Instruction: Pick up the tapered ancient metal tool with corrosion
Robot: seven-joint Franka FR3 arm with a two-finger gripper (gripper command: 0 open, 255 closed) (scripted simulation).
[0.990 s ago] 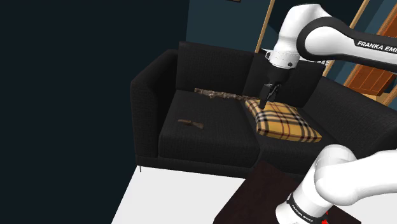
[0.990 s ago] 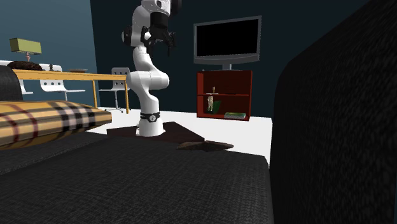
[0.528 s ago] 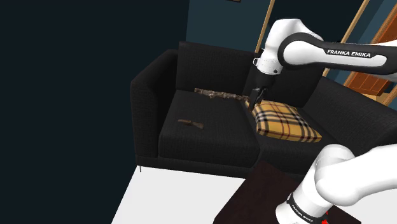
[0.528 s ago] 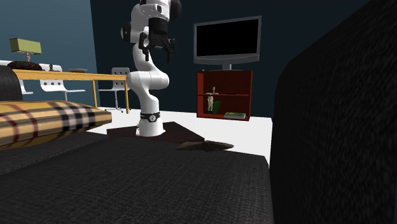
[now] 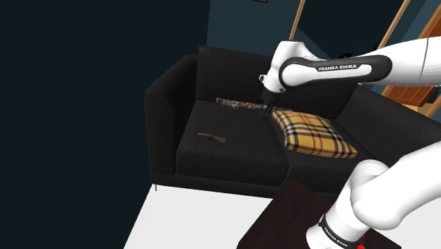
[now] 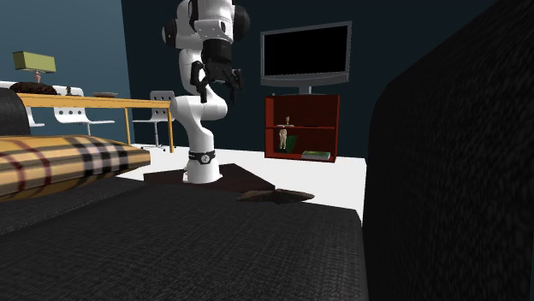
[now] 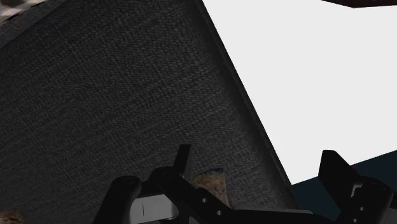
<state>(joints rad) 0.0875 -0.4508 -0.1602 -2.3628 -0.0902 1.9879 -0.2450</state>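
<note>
Nearest us in the shoulder view, the dark stand [image 5: 279, 223] sits where it was. Beyond it, on the black sofa's [image 5: 166, 113] seat toward that view's left, lies what we take to be the target. It is a small, brown, tapered tool [image 5: 210, 136], flat on the fabric, untouched, and in the same spot as a second ago. The change comes farther in. The white arm [image 5: 332, 67] has carried the gripper [image 5: 266, 113] off the plaid pillow [image 5: 316, 136] toward the view's left and lowered it. Its tip now hangs high above the seat's front part, well away from a long mottled rod [image 5: 239, 105] that lies along the back of the seat. In the wrist view the fingers stand wide apart with nothing clasped. A mottled brown piece shows low between them, near the seat's front edge, and we judge this to be the tool seen from a distance, not something within reach of the jaws. So the approach is under way but far from done. The released hand is well apart from the tool and must still descend toward it. We would watch that it doesn't settle on the rod, which lies farther off than the tool. Behind it all, the backrest [image 5: 233, 67] and the teal wall [image 5: 240, 25] are unchanged.
</note>
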